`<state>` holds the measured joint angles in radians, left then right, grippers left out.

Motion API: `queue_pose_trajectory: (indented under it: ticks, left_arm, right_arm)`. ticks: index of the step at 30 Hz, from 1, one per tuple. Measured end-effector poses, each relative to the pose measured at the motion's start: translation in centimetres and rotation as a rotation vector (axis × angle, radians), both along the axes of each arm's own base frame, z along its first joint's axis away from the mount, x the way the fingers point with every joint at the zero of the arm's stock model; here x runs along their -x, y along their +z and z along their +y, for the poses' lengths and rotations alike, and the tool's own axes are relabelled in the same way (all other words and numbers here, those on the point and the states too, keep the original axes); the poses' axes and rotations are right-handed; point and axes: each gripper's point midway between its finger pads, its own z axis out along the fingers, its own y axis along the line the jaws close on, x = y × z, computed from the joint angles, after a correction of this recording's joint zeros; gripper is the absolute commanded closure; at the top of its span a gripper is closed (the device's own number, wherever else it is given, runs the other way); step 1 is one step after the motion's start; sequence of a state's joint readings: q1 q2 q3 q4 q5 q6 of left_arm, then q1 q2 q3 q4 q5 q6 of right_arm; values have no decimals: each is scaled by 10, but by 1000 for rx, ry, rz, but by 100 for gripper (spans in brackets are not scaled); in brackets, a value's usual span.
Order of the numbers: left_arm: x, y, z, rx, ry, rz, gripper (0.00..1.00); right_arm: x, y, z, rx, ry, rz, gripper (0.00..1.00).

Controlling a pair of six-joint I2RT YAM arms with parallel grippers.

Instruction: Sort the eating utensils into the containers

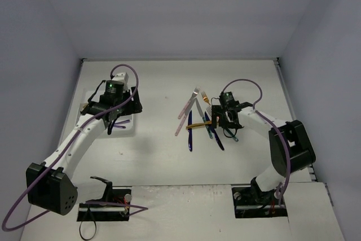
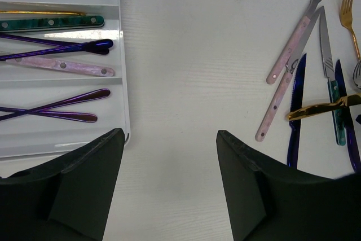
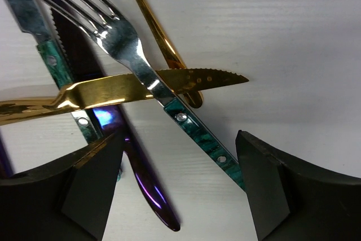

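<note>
Right gripper (image 3: 177, 145) hangs with jaws apart, straddling the teal-handled fork (image 3: 196, 132), which crosses the gold knife (image 3: 113, 91). We should close squarely on its handle and lift straight. Left gripper (image 2: 169, 139) gapes empty beside the cutlery tray (image 2: 123, 83).
</note>
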<state>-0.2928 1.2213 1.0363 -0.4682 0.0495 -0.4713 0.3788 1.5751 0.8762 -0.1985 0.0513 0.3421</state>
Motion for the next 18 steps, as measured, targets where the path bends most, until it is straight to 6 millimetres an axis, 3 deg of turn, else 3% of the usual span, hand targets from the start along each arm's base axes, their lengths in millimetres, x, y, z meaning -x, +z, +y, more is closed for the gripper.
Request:
queue_pose_trajectory:
  ticks: [7, 18]
  left_arm:
    - [2, 0, -5, 18, -20, 9, 37]
    - [6, -3, -9, 36, -42, 25, 37]
  right_arm:
    - [14, -18, -12, 27, -26, 30, 36]
    - [9, -17, -14, 19, -53, -24, 68]
